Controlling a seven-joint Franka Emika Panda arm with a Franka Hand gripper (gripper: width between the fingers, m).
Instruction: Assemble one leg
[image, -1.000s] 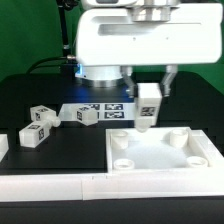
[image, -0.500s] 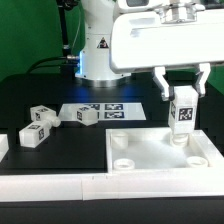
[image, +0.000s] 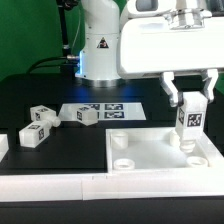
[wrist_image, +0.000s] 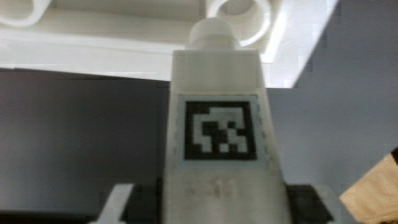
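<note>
Table: a black table (image: 55, 90) lies below the claw (image: 191, 103) and runs well out to the exterior view's left of it.
Spare legs: three small white tagged blocks, the spare legs (image: 33, 134), lie loose on the table. They are well apart from the claw, lower than it and off to the exterior view's left.
Marker board: the marker board (image: 105, 110) lies flat, nearer the claw than two of the spare legs. The third spare leg sits at its left end.
Panel: the large flat white panel (image: 155, 150) lies directly under the claw, with round sockets at its corners.
Claw: it points down at a slant, with its two fingers clamped on the upper part of the leg (image: 190, 122), one on each side.
Leg: it hangs at a slant from the claw, a tag facing the exterior camera, and its lower end is just past the panel's far right socket (image: 183, 139), between it and the near right one. I cannot tell whether it touches.
Wrist view: the leg (wrist_image: 222, 110) stretches away from the claw, and its far tip shows close to a round socket (wrist_image: 244, 12).
</note>
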